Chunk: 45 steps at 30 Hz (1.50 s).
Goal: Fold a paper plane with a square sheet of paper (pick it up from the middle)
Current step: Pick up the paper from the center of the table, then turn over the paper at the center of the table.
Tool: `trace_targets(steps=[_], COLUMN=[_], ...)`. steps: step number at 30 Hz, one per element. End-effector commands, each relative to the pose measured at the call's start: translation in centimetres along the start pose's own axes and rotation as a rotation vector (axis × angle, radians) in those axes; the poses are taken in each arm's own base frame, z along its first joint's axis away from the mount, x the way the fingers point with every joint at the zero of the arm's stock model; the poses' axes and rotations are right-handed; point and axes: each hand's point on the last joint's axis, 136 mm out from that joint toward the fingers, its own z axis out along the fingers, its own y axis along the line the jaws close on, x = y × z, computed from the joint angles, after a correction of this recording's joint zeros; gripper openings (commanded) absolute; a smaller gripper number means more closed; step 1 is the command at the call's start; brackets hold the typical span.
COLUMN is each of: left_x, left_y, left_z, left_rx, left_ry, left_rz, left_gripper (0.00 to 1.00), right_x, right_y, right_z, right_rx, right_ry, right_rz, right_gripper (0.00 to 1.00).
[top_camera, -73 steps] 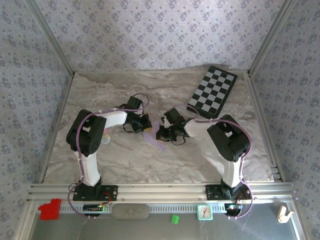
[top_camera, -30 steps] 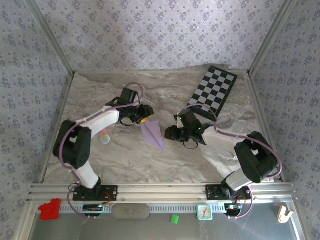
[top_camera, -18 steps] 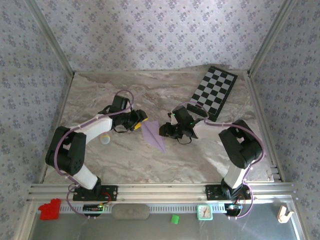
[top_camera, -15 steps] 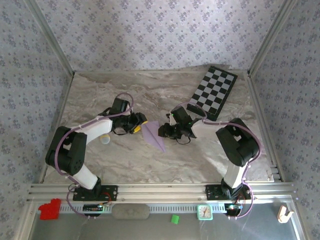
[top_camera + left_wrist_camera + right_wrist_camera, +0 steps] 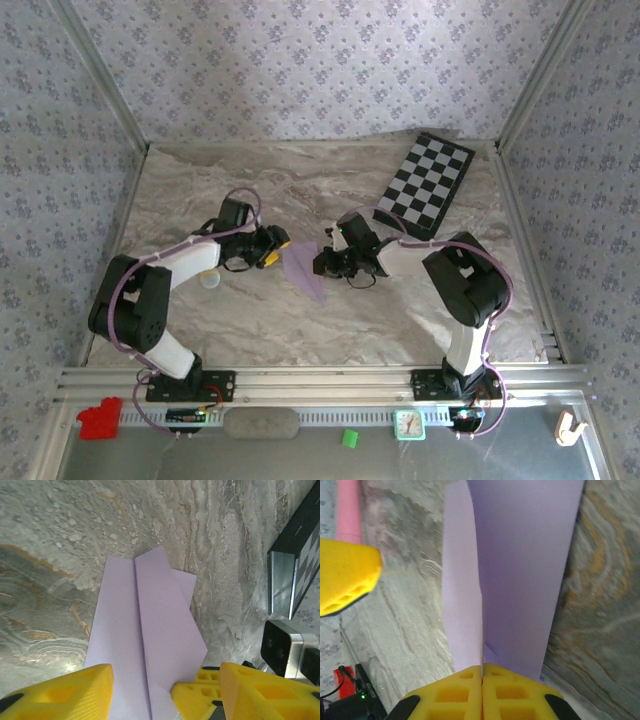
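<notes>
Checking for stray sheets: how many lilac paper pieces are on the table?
1: the folded paper plane, between the left gripper and the right gripper, whose jaws are shut on one end of it. Another piece could lie hidden beneath it.

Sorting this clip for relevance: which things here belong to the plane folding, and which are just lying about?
Job in hand: paper plane; right gripper, shut on it; left gripper, open near it.
Lying about: chequered board; small clock; green block; red piece.
</notes>
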Motion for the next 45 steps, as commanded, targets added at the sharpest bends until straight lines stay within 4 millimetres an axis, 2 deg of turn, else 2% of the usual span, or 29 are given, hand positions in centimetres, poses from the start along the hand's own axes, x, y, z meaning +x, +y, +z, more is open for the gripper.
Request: trace_targets(steps=[1,7,12,20,24,29,39,45], left_x=[-0.4,0.2,1.7,3.6,3.9,4.4,5.6,5.4], left_y=[-2.7,-6.9,-10.4,-13.9,-14.7,-14.8,-15.9,-15.8], left_z=[-2.0,-4.7,-6.1,-7.5,-8.4,-8.3,-8.8,-8.9], left_rx=[0.129,0.336,0.483,0.598,0.636,0.646,0.706,0.705], left_ry=[-0.032,-0.049,-0.013,0.013,0.003,0.019,0.042,0.022], left_rz=[0.045,0.118,0.188,0.287,0.312,0.326,0.388,0.385], left_gripper=[0.59,0.64,0.67,0.63,0.54,0.45,0.37,0.36], right_x=[-1.9,-4.1,-5.8,-7.5,-7.8,-8.0,-8.4,-8.7], right_y=[2.7,6.5,9.6,13.1,13.7,14.1,14.4,14.3], right_z=[-1.5,-4.9,-7.7,-11.0,-11.7,-12.3,-12.8,-13.0], right_rx=[-0.118,-0.268,-0.387,-0.538,-0.575,-0.607,-0.648,-0.665], right_ry=[-0.083,-0.193,-0.265,-0.333,-0.34,-0.346,-0.351,-0.361], right_rz=[-0.027,-0.042,-0.038,-0.028,-0.022,-0.007,0.016,0.026], right_gripper=[0.05,0.05,0.06,0.08,0.08,0.09,0.1,0.11])
